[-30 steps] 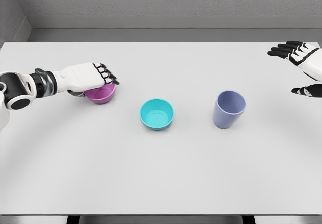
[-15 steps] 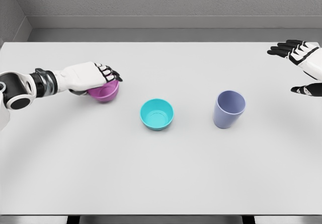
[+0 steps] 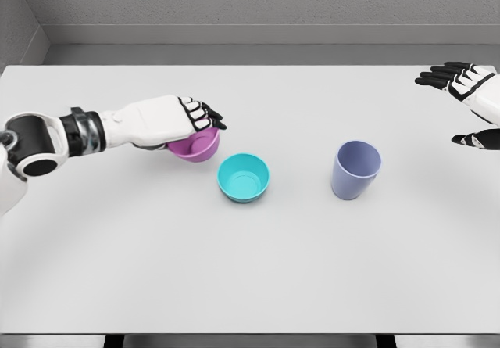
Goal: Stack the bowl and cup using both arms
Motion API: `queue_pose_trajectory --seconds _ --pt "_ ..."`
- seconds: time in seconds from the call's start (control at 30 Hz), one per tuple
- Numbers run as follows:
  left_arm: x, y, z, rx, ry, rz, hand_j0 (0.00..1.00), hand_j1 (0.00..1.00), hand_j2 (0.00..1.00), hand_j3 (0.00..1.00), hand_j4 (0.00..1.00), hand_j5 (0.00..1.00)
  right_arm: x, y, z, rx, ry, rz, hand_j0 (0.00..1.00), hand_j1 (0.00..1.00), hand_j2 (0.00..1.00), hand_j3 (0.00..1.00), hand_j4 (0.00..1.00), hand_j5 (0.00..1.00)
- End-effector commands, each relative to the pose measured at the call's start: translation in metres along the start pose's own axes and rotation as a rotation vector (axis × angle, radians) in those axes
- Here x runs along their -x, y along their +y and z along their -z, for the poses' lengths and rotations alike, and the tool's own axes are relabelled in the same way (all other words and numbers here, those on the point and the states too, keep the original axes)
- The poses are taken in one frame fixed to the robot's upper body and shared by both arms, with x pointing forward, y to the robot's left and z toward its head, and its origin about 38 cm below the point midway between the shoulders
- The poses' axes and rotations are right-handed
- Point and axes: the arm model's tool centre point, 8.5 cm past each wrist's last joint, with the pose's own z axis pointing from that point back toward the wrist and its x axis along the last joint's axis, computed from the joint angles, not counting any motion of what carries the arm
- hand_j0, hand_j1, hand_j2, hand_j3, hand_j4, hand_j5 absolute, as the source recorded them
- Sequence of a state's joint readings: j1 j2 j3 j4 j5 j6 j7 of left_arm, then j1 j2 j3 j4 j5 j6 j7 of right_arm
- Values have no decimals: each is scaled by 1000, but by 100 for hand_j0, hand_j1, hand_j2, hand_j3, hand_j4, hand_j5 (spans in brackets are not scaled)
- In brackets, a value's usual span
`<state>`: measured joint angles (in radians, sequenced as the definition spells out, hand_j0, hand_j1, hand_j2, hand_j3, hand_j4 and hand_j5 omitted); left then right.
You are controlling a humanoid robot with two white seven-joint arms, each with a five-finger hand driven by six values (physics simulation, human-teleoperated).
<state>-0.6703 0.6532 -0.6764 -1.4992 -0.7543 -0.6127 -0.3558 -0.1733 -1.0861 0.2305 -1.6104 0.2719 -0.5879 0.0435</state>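
Right, big to small. White table (image 3: 250, 278) carries everything, grey wall behind.

Left arm reaches in from the left edge; left hand (image 3: 181, 121) is curled over the purple bowl (image 3: 195, 145), fingers (image 3: 205, 116) draped over the far rim, palm on top. Bowl looks lifted and a bit tilted, sitting up-left of the teal bowl (image 3: 244, 177), close but apart. Thumb contact is hidden, so grip security is a guess.

Right hand (image 3: 467, 98) is at the far right edge, fingers spread, holding nothing, well apart from the cup (image 3: 355, 170).

Step in hand, as I read it: carry purple bowl over the teal one and nest it. To do it well:
- clear the teal rim before coming down, else it gets shoved aside
- level the bowl and centre it over the teal opening
- release only once seated; fingers over the rim may snag on the teal wall, so let go low, not pressed in
- right hand should stay idle, apart from the cup

Things: both bowls are small, round, smooth plastic-looking, similar size, so nesting may sit high. Cup is lavender-blue, tapered, upright, empty, right of the teal bowl.
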Motion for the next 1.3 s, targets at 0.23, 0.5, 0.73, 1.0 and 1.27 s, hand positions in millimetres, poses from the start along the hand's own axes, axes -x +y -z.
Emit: queue_pose_trajectory --seconds 0.23,0.5,0.73,1.0,1.27 --pt "-34 21 16 -69 -112 13 60 60 60 60 60 60 0 -1 -1 2 1 4 100 100 100 100 100 100" --pt "-54 15 39 -52 -171 10 61 61 61 61 61 61 0 0 0 2 1 5 100 100 100 100 100 100" --pt "-53 6 51 -25 -166 -1 64 64 64 64 64 64 1 0 -1 2 2 5 100 100 100 100 100 100" --pt "-52 5 54 -26 -164 -8 100 100 100 100 100 100 2 -3 -2 7 7 1 100 100 100 100 100 100" --pt "-53 8 54 -36 -166 -8 100 100 100 100 100 100 2 -2 -2 9 8 2 100 100 100 100 100 100"
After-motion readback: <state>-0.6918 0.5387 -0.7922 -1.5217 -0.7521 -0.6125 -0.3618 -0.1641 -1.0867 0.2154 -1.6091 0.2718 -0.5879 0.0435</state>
